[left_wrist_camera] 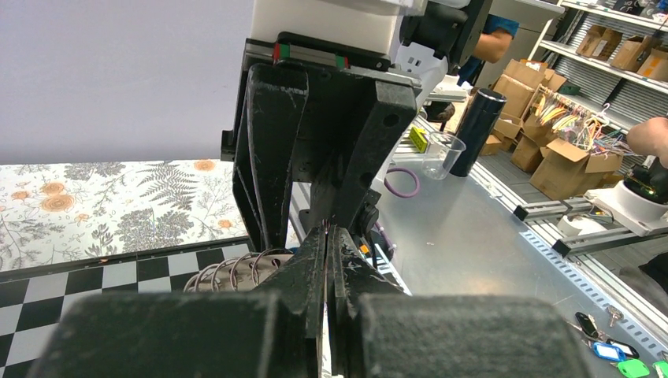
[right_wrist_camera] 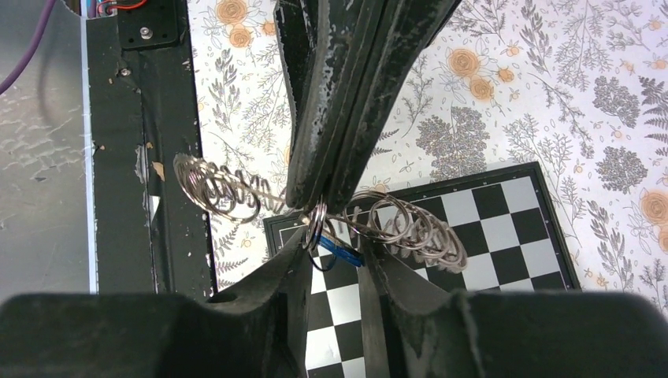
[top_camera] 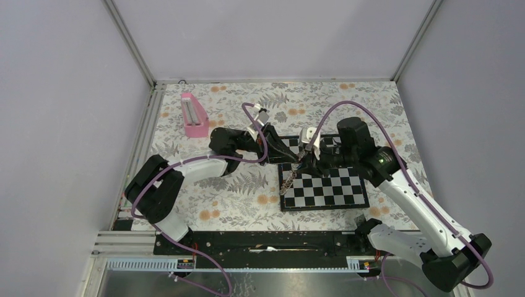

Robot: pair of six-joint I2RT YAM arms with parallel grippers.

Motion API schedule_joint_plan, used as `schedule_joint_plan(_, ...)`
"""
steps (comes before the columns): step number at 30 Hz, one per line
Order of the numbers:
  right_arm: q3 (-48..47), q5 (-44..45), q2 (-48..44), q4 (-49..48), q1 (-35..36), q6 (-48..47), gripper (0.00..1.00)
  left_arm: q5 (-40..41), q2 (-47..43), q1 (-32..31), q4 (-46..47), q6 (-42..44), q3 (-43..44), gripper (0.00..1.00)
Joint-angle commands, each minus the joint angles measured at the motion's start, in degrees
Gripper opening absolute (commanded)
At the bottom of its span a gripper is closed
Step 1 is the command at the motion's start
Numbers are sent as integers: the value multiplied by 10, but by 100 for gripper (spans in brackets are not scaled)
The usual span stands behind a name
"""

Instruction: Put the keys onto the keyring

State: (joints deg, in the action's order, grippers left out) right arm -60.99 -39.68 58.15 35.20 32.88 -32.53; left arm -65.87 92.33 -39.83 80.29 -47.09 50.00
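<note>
Slippage looms: left gripper [right_wrist_camera: 319, 201], clamped shut on the keyring [right_wrist_camera: 394, 224] above the chessboard [right_wrist_camera: 504, 228], may lose it if the barely parted right gripper [right_wrist_camera: 335, 252] pinching the blue key [right_wrist_camera: 340, 253] shoves askew.

Bright, even overhead light, soft shadows; the left tool [left_wrist_camera: 326, 236] looms blurred near the lens.

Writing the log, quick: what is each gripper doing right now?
Left gripper: shut on the keyring.
Right gripper: jaws round the blue key; most likely holding it.
</note>
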Motion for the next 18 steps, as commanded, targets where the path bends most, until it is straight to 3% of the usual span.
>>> schedule_joint_plan(1,6,-8,-26,-20,-11,6,11,-3,3,1,49,-6,-2,0)
schedule_joint_plan(8,19,-8,-37,-10,-19,0,0,-3,5,7,50,-5,4,0)
schedule_joint_plan(18,54,-16,-47,-13,-24,-9,0,-1,9,19,46,-1,17,0)
